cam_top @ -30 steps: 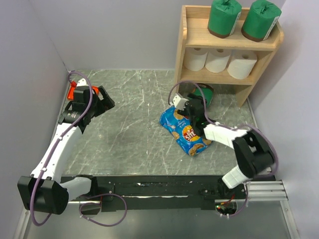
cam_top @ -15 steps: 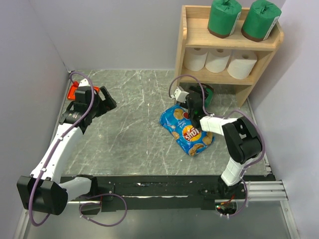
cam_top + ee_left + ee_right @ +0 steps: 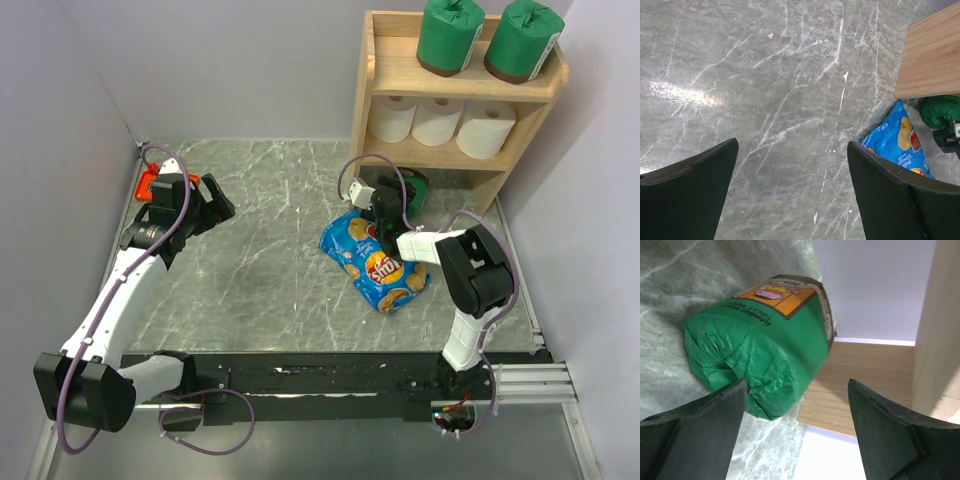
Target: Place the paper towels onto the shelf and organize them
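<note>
The wooden shelf stands at the back right. Two green-wrapped paper towels sit on its top tier, and three white rolls line the lower tier. A third green roll lies on its side on the table under the shelf. My right gripper is open right in front of that roll. In the right wrist view the green roll lies against the left finger, only partly inside the right gripper. My left gripper hangs open and empty at the far left, open over bare table.
A blue chip bag lies just in front of the right gripper's arm, also seen in the left wrist view. A red tool sits by the left wall behind the left gripper. Shelf wood and a side panel stand close beyond the right fingers.
My right gripper has moved from above the chip bag back toward the shelf, up to the green roll on the table, and its jaws have widened. The left arm has barely shifted.
</note>
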